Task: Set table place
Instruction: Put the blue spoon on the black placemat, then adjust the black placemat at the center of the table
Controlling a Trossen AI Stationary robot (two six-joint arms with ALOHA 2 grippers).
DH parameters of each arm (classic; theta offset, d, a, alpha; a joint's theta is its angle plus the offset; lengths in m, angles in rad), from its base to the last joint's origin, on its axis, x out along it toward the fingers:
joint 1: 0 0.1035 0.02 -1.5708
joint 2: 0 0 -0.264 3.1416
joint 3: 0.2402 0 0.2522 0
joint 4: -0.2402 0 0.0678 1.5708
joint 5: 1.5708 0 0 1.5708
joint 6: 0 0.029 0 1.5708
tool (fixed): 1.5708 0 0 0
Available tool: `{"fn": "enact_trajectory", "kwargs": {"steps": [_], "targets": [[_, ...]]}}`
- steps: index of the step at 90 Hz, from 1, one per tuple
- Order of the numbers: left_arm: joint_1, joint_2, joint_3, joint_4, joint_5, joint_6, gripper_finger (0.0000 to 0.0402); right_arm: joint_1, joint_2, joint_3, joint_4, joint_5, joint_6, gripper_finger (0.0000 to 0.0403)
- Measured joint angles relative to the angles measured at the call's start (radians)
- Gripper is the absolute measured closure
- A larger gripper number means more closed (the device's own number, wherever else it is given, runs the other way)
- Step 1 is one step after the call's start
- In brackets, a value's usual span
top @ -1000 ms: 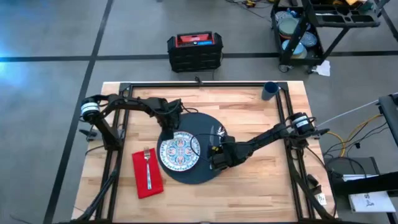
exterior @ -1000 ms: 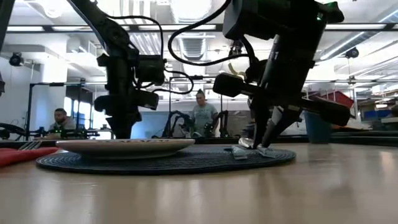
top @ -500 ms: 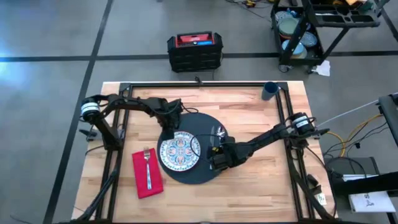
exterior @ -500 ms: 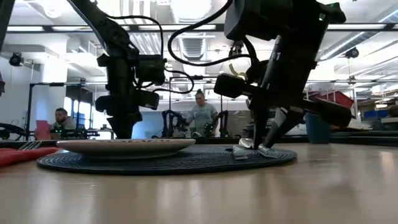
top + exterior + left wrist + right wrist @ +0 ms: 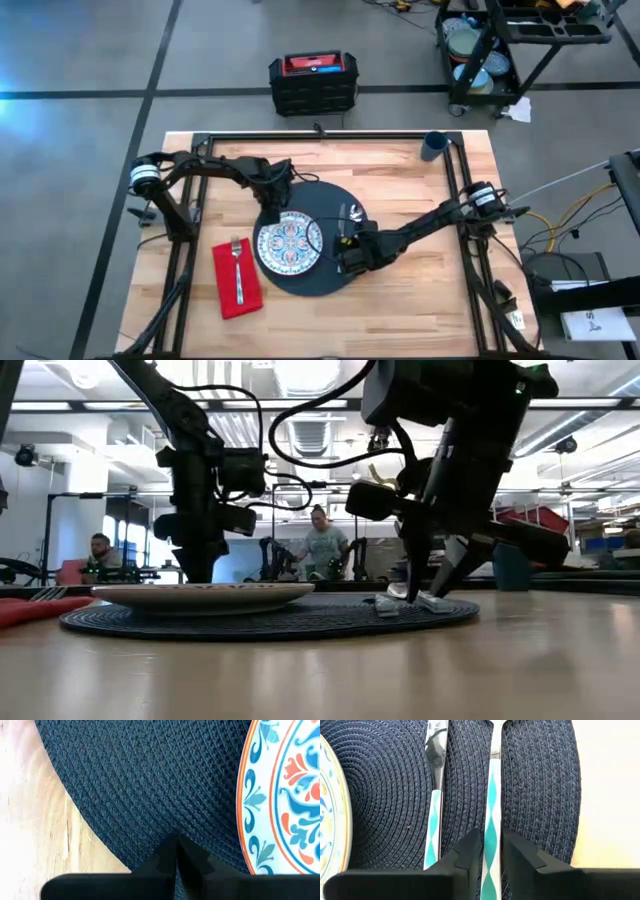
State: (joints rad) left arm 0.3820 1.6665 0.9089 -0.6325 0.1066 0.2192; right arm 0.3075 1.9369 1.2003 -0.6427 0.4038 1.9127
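A workshop with a grey floor and a black case lies beyond the wooden worktop (image 5: 400,300), where a person stands in the far background of the low view. On the worktop, largest first: the round dark mat (image 5: 330,200) in the middle, the red napkin (image 5: 225,290) just beside its left edge with a fork (image 5: 238,268) lying on it, the patterned plate (image 5: 288,243) on the mat, and a blue cup (image 5: 434,146) well apart at the far right corner. Two teal-handled pieces of cutlery lie side by side on the mat to the right of the plate: a knife (image 5: 434,795) nearer the plate and a spoon (image 5: 491,810) outside it. The right hand (image 5: 491,851) straddles the spoon's handle, its fingers slightly apart on either side and not clamped. The left hand (image 5: 176,851) is closed and hangs over the mat at the plate's far-left side. To finish this placing well, the right hand should likely lift straight up, so the fingers clear the handle without nudging it out of line with the knife.
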Motion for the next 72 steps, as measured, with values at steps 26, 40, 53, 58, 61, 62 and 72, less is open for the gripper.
{"fn": "enact_trajectory", "kwargs": {"steps": [26,40,53,58,61,62,72], "targets": [[0.0,0.0,0.0,0.002,0.0,0.0,0.0402,0.016,0.0,0.036,0.003,0.032,-0.005,0.0348],[0.0,0.0,-0.001,0.002,0.0,0.0,0.0402,0.023,-0.002,0.05,-0.012,0.042,-0.006,0.0336],[0.0,0.0,-0.001,0.003,0.0,0.0,0.0402,0.029,-0.002,0.05,-0.019,0.041,-0.002,0.0325],[0.0,0.0,-0.001,0.003,0.0,0.0,0.0402,0.033,-0.002,0.054,-0.032,0.041,-0.002,0.0321],[0.0,0.0,-0.001,0.003,0.0,0.0,0.0402,0.033,-0.002,0.058,-0.034,0.041,-0.002,0.0319],[0.0,0.0,-0.001,0.003,0.0,0.0,0.0401,0.034,-0.002,0.06,-0.034,0.041,-0.002,0.0319],[0.0,0.0,-0.001,0.003,0.0,0.001,0.0401,0.039,-0.003,0.082,-0.064,0.042,0.003,0.0317]]}}
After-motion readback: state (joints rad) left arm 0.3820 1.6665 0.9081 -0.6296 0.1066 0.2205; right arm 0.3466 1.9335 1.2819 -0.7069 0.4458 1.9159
